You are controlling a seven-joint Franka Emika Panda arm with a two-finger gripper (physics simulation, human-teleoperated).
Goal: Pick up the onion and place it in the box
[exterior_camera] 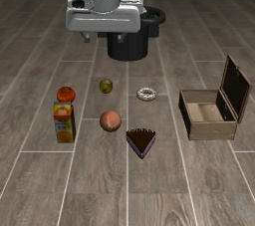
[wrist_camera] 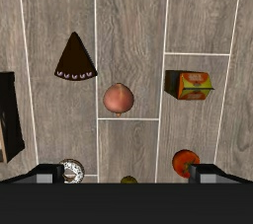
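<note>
**Exterior view.** The gripper [exterior_camera: 126, 53] hangs high over the plank surface [exterior_camera: 40, 190], well apart from every object. The onion [exterior_camera: 111, 120] rests alone on the planks, between the juice carton [exterior_camera: 64, 123] and the cake slice [exterior_camera: 141, 142]. A donut [exterior_camera: 147, 94] and a small green fruit [exterior_camera: 105, 85] lie nearer the robot, and a tomato [exterior_camera: 66, 94] sits just beside the carton. The box [exterior_camera: 209, 115] stands with its lid up, well apart from the onion, toward the exterior view's right.

**Wrist view.** The 2 fingertips are spread wide with nothing between them, so the hand is open and empty. The onion [wrist_camera: 120, 99] lies apart from the cake slice [wrist_camera: 75, 58] and the carton [wrist_camera: 189, 85].

**Handling.** The onion is probably light and firm, and its round, smooth skin may slip. A pinch across its widest middle looks safest. Which way its stem points is hard to make out. Bare planks ring it, leaving the fingers room on 2 sides.
</note>
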